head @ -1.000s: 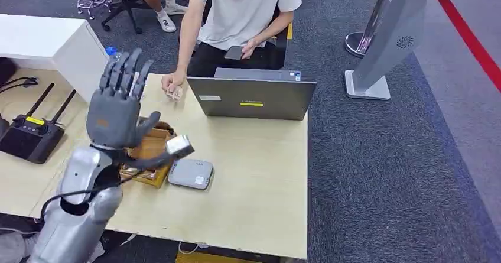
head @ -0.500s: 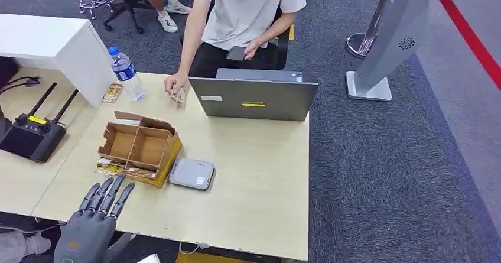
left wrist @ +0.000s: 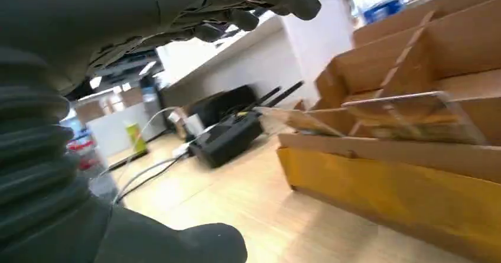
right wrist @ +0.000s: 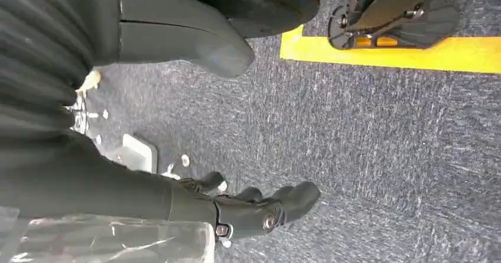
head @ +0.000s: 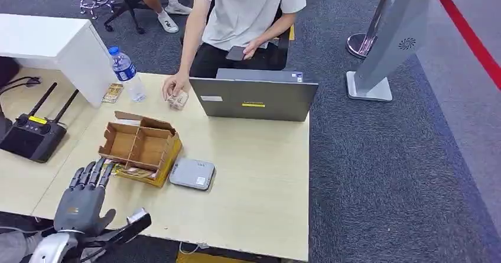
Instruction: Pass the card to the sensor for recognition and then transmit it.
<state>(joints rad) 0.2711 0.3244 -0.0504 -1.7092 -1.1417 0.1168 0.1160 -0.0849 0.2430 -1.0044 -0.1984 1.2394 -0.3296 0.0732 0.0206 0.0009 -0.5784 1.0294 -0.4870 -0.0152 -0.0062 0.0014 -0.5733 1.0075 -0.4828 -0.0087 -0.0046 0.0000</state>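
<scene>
Your left hand (head: pixel 81 201) hovers at the near-left edge of the table (head: pixel 260 174), fingers stretched straight and slightly apart, holding nothing; in the left wrist view the same hand (left wrist: pixel 177 15) reaches toward the cardboard box (left wrist: pixel 413 115), thumb low and apart from the fingers. The cards (head: pixel 127 171) lie tucked along the near side of the cardboard box (head: pixel 142 148), just ahead of your fingertips and not touching them; a clear-sleeved card (left wrist: pixel 413 112) shows close in the left wrist view, leaning on the box's low front wall. The grey sensor (head: pixel 192 174) sits just right of the box; behind it stands a laptop (head: pixel 254 97), with a person (head: pixel 242 15) seated beyond. Your right hand (right wrist: pixel 248 207) hangs over the carpet, fingers loosely curved, holding nothing.
</scene>
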